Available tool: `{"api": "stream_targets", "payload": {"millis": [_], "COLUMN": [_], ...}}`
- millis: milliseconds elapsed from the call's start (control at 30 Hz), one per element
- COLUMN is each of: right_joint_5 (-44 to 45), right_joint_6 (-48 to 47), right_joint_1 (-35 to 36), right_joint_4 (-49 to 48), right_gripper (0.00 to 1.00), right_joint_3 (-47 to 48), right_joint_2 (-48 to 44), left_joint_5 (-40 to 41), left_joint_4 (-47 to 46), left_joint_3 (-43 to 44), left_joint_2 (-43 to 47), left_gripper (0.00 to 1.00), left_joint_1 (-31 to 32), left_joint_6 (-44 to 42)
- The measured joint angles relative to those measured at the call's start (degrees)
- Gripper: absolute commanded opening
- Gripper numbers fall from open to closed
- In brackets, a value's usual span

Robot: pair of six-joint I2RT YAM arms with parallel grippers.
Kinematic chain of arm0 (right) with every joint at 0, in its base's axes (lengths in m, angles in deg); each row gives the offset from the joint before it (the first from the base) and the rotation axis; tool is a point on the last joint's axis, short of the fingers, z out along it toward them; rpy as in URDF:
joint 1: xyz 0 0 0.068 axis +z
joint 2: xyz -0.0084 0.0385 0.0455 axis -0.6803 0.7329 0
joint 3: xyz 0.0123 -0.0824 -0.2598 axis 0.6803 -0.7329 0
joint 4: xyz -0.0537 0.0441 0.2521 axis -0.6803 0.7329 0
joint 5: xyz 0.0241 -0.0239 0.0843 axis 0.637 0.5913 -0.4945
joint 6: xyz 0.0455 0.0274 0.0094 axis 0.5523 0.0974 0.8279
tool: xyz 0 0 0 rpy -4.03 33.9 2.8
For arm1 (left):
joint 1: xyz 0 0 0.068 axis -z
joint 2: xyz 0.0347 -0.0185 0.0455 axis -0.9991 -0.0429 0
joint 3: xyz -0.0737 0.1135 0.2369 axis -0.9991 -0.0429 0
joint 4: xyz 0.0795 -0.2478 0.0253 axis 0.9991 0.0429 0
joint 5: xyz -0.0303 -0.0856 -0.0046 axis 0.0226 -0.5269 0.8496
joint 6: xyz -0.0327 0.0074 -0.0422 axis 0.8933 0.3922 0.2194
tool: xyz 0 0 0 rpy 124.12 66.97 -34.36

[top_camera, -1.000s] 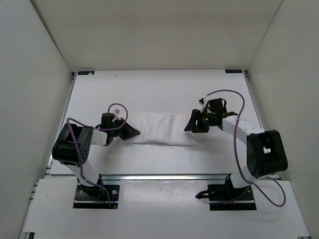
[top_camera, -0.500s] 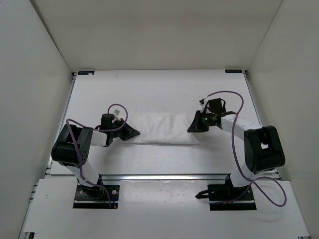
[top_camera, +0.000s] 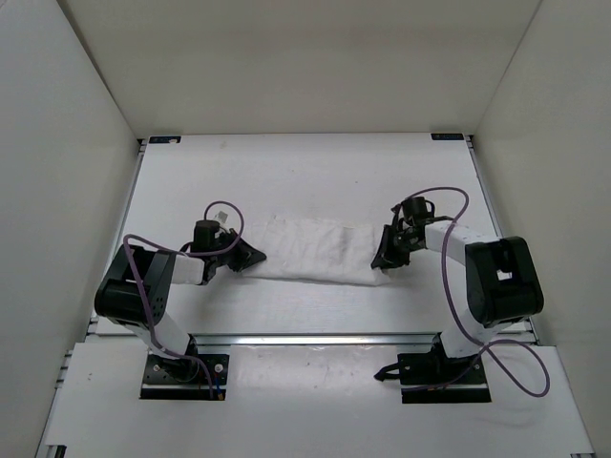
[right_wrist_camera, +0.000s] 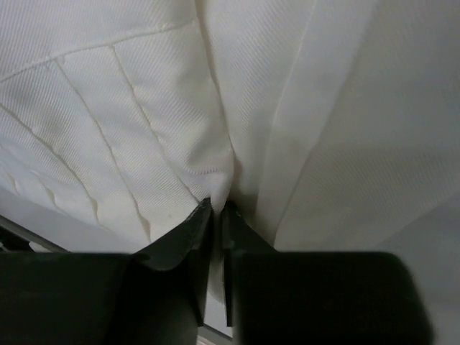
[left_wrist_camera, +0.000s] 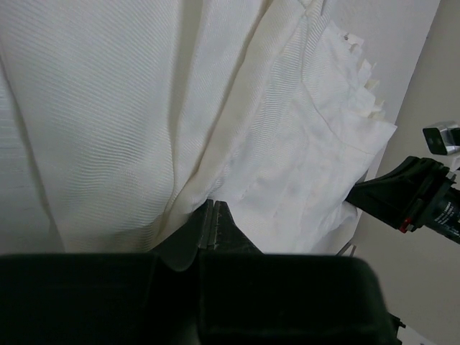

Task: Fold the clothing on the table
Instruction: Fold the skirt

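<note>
The clothing (top_camera: 315, 250) is a white ribbed piece lying stretched into a long band across the middle of the table (top_camera: 286, 172). My left gripper (top_camera: 258, 256) is at its left end, and in the left wrist view the left gripper (left_wrist_camera: 213, 205) is shut, with the clothing (left_wrist_camera: 144, 108) bunched at its tips. My right gripper (top_camera: 382, 260) holds the right end. The right wrist view shows the right gripper (right_wrist_camera: 215, 206) shut on a fold of the clothing (right_wrist_camera: 144, 108) pinched between the jaws. The right gripper (left_wrist_camera: 402, 198) also shows at the cloth's far end in the left wrist view.
White enclosure walls (top_camera: 76, 143) stand on the left, back and right of the table. A metal rail (top_camera: 315, 337) runs along the near edge, with both arm bases in front of it. Black brackets (top_camera: 164, 139) mark the far corners.
The right gripper has shut on the cloth's right end and moved right and toward the near edge, drawing the cloth out longer. The left gripper has stayed shut and hardly moved.
</note>
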Motion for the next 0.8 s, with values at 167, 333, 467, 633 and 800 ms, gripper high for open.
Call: {"api": "stream_targets", "payload": {"millis": [167, 333, 467, 633, 800], "right_joint_5": [3.56, 7.69, 7.48, 1.64, -5.09], "right_joint_6": [-1.64, -2.45, -0.5, 5.68, 12.76], "right_joint_1": [0.72, 0.46, -2.08, -6.45, -7.85], "right_joint_4": [2.1, 4.09, 4.68, 1.84, 0.83], "right_gripper": [0.34, 0.52, 0.6, 0.65, 0.73], "right_joint_3": [3.91, 7.72, 6.58, -6.91, -18.51], "right_joint_2": [-0.11, -7.06, -16.63, -26.82, -29.83], "left_joint_5": [0.28, -0.02, -0.11, 0.68, 1.01], "left_joint_4": [2.08, 7.8, 11.32, 17.03, 21.09], "left_joint_3": [0.98, 4.83, 5.35, 3.23, -1.62], "left_joint_2": [0.76, 7.19, 17.18, 26.71, 28.41], "left_gripper": [0.16, 0.44, 0.5, 0.56, 0.57], "left_joint_1": [0.63, 0.98, 0.35, -1.57, -1.14], "left_joint_6": [-1.05, -2.25, -2.97, -5.44, -7.1]}}
